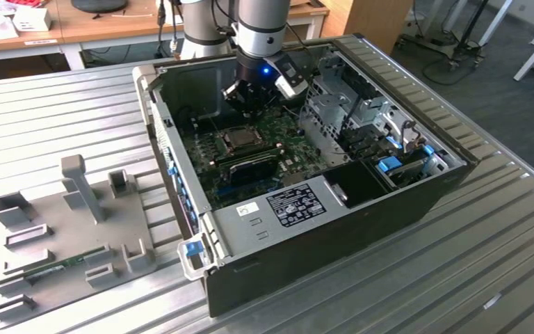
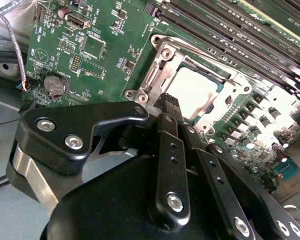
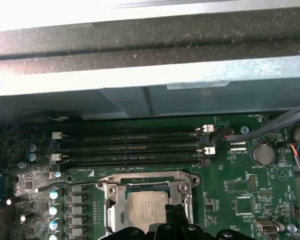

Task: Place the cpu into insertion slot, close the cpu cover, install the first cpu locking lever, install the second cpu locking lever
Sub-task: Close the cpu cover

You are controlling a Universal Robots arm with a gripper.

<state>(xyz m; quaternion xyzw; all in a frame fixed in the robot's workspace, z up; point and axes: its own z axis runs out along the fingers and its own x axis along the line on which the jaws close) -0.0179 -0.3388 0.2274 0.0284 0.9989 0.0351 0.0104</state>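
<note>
**Pressure over speed**

Grey-topped square cpu lies in the dark, silver-rimmed insertion slot near the exterior view's centre. The thin silvery cpu cover frames it and looks to be down. The black jointed hand — fingers pressed together, gripping nothing — sits at the cover's edge. This is probably lever work: press the thin wire locking lever down squarely, fingertips off the chip.

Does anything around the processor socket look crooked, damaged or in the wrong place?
Nothing stands out. The small grey square cpu lies flat and straight, with the thin silvery cpu cover down around it.
</note>
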